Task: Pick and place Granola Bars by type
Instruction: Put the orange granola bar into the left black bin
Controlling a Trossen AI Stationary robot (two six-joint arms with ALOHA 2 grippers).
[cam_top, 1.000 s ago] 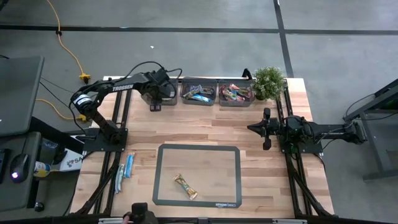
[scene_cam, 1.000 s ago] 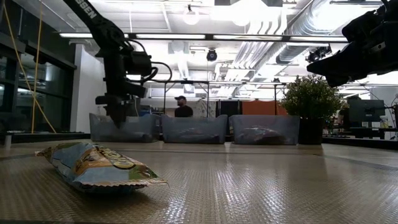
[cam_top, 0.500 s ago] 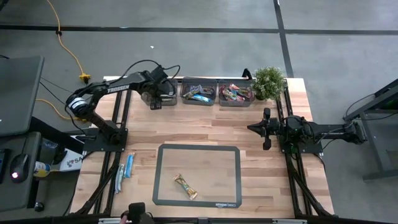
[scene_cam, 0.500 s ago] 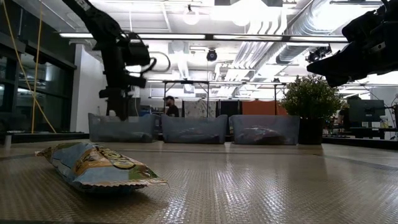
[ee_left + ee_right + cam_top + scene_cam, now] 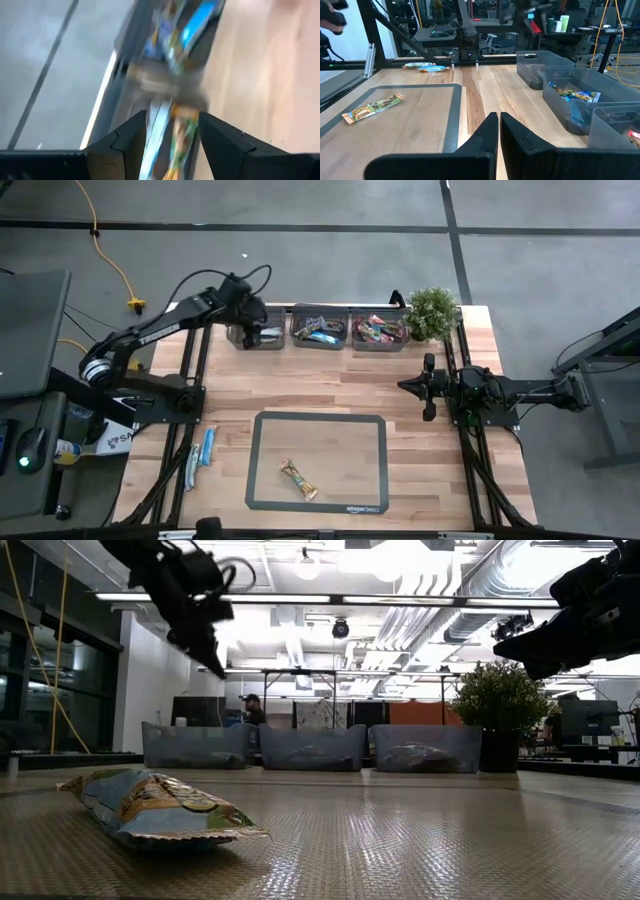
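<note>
My left gripper [image 5: 250, 322] hangs open and tipped, high above the leftmost clear bin [image 5: 256, 336]; in its wrist view [image 5: 172, 135] blurred tan-green and pale blue bars [image 5: 179, 131] lie in the bin below the open fingers. One tan-green bar [image 5: 298, 480] lies flat on the grey mat [image 5: 262, 465], large in the low view [image 5: 150, 805]. Two pale blue bars [image 5: 205, 446] lie on the table's left side. Blue bars [image 5: 322, 334] fill the middle bin, red-pink ones [image 5: 378, 330] the right bin. My right gripper [image 5: 405, 387] waits shut at the table's right [image 5: 499, 125].
A potted plant [image 5: 433, 310] stands at the far right, beside the row of three bins along the far edge [image 5: 312, 747]. The arms' black frames run down both sides of the table [image 5: 190, 430]. Bare wood lies between mat and bins [image 5: 330, 380].
My left gripper has risen out of the leftmost bin, from down at its rim to well above it, drifting toward the far edge and tipping over from pointing straight down. The bars on the mat and the table have stayed put.
</note>
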